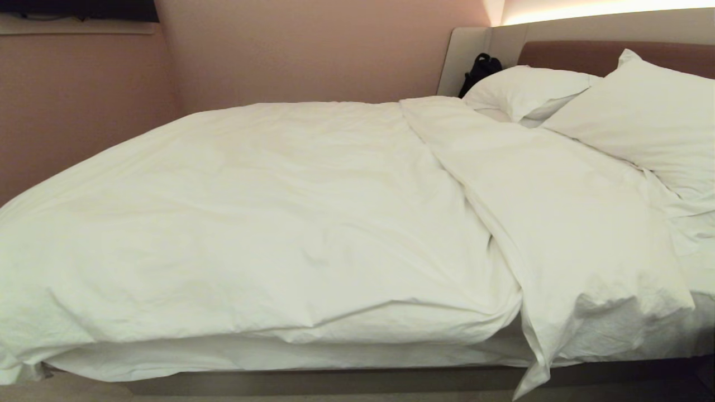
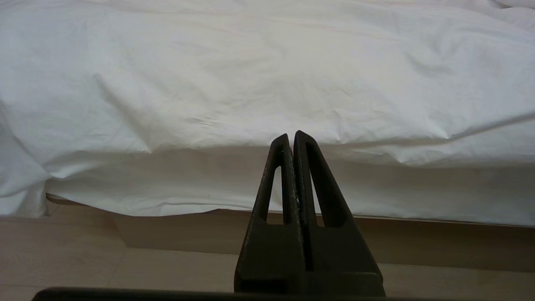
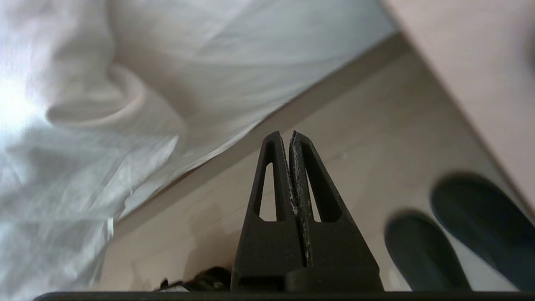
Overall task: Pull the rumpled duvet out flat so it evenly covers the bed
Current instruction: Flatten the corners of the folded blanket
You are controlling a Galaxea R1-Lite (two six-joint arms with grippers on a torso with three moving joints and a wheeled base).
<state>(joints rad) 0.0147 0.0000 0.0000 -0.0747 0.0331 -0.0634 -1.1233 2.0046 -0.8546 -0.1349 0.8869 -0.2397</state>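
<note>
We see the duvet [image 1: 268, 223] lying over most of the bed [image 1: 357, 382], puffy and creased, with its head-end strip turned back in a long diagonal fold [image 1: 558, 223] that runs from near the pillows [image 1: 642, 123] down to the near edge. There a loose corner [image 1: 530, 379] hangs past the mattress, over the base toward the floor. On our left the duvet droops lower over the side, so the near hem is uneven; a band of white sheet shows beneath it along the near side. A dark bag [image 1: 480, 70] sits at the far side beside the headboard [image 1: 564, 53]. Neither arm shows from the head. Our left gripper [image 2: 291, 136] is pressed closed and empty, level with the near hem and apart from it, with bare floor [image 2: 83, 267] below and the base plinth ahead. Our right gripper [image 3: 285, 136] is likewise closed on nothing, tilted over open floor just beside the hanging cloth [image 3: 83, 175], not touching it. Two dark blurred shapes [image 3: 459, 234], which we cannot identify, lie on the floor near it, and the wall [image 3: 480, 62] closes that side.
</note>
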